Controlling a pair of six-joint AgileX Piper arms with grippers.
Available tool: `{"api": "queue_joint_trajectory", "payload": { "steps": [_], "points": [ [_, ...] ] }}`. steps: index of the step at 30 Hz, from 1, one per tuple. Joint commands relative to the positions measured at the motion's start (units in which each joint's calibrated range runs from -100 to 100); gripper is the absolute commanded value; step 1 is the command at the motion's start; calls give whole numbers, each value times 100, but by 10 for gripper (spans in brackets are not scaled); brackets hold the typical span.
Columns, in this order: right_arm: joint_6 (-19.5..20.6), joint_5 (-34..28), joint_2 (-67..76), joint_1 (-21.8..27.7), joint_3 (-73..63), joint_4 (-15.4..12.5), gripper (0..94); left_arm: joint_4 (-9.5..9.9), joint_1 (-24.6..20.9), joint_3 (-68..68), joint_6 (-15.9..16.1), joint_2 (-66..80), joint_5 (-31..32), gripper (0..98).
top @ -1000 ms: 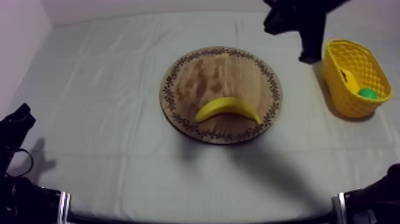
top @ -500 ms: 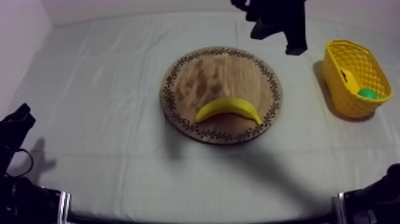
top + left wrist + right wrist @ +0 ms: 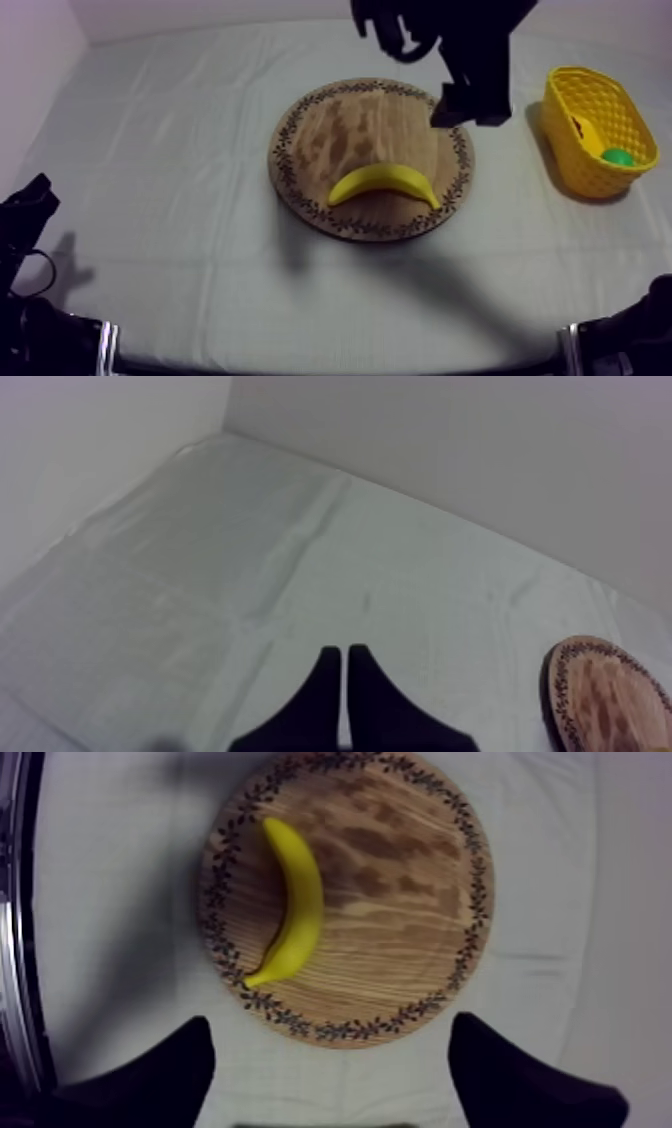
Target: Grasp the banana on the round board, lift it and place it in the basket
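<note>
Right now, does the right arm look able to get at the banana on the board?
Probably yes: the right pincer hangs open above the wooden board, and the banana lies bare with nothing over or against it.

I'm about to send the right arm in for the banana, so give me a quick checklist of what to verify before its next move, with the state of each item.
1. Curved yellow banana lies free on the round wooden board with the patterned rim: ok.
2. Right gripper open, nothing between its fingers: ok.
3. Right gripper centred over the banana: not ok. It hangs over the board's rim, with the banana off to one side.
4. Its height above the board: still well clear.
5. Yellow basket upright, with room beside a green thing in it: ok.
6. Left gripper shut, off the board: ok.
</note>
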State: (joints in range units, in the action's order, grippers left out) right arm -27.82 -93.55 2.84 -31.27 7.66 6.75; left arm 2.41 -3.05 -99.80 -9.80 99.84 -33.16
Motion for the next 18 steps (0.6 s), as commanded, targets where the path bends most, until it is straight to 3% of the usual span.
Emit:
{"api": "queue_joint_trajectory", "payload": {
  "steps": [1,10,18],
  "points": [
    [24,155,-82,-17,320,-9,813,1,-2,2,0,-2,1,1],
    [131,1125,-860,-20,1188,11,820,1,-2,2,0,-2,1,1],
    [97,1825,-1806,19,1092,46,810,1,-2,2,0,-2,1,1]
  ]
}}
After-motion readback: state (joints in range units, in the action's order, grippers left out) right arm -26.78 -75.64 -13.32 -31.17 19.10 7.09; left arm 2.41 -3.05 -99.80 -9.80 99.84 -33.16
